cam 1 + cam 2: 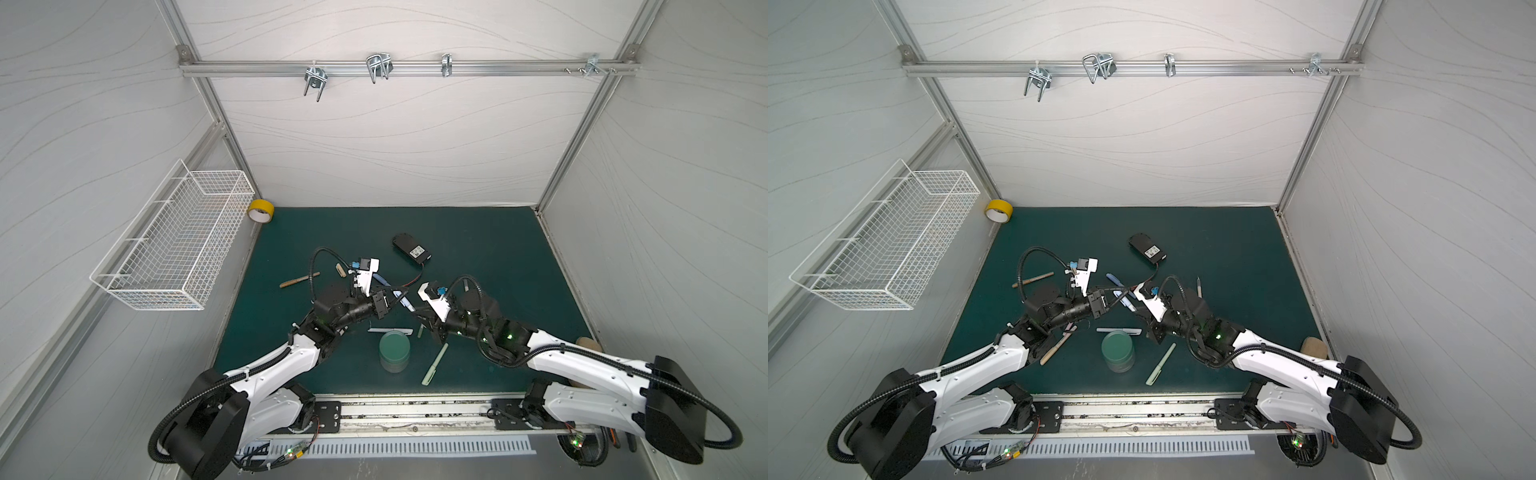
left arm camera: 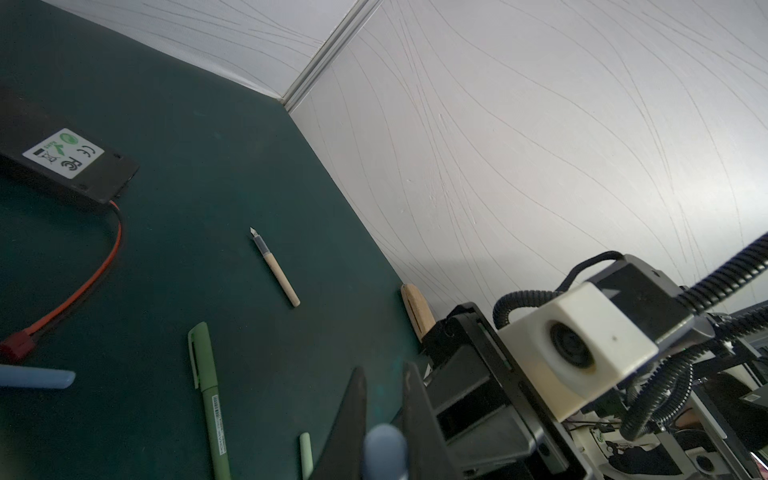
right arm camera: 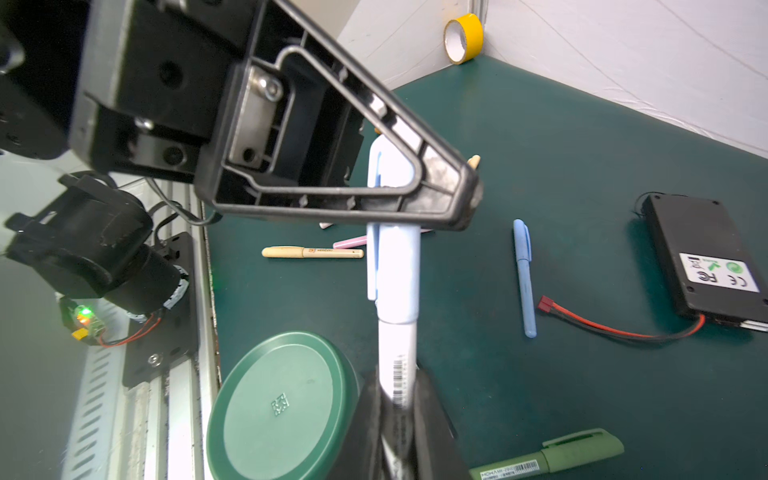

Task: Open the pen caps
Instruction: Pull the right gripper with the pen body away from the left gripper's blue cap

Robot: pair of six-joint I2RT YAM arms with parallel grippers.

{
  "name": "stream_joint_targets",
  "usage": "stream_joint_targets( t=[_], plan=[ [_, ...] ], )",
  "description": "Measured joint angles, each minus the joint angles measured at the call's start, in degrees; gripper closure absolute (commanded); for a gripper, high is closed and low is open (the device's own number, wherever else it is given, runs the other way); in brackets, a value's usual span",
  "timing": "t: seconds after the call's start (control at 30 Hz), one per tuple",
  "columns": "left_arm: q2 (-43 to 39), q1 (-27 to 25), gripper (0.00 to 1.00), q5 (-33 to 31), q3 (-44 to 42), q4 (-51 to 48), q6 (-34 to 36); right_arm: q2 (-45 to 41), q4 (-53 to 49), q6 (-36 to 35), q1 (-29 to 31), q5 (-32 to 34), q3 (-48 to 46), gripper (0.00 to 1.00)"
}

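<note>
At the bottom centre of the right wrist view, your right gripper [image 3: 399,390] has its jaws clamped on the barcoded barrel of a white pen [image 3: 397,353]. The pen runs up the middle of the frame into its pale blue cap [image 3: 395,266], which has a side clip and is seated on the barrel. Your left gripper [image 3: 453,199] reaches in from the upper left with its jaws closed on that cap. One black triangular finger [image 3: 332,183] crosses in front and hides the cap's middle.

A round green container [image 3: 282,407] fills the lower left, just beside the right gripper. A capped green pen [image 3: 552,457] lies at the lower right. Farther up, right of centre, lies a capped blue pen [image 3: 524,278]. A red wire [image 3: 623,330] runs from beside it to a black battery pack [image 3: 706,257] at the right edge. Left of centre lies a capped tan pen [image 3: 311,252]. Just behind it, a pink pen [image 3: 351,241] is mostly hidden by the held cap. A yellow tape roll [image 3: 463,37] stands in the far corner, at the top.

In both top views the held pen is only a pale sliver between the two wrists at mid-mat, and you cannot make out where cap meets barrel. In the left wrist view the cap's rounded end is blurred at the bottom edge.
</note>
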Motion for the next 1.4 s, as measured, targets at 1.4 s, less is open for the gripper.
stream_joint_targets(
  t=[1.4],
  plan=[
    [-5.86, 2.78, 1.00, 0.44, -1.49, -5.97, -5.03, 0.24, -0.33, -13.25, 11.04, 22.16, 1.20, 1.00]
  ],
)
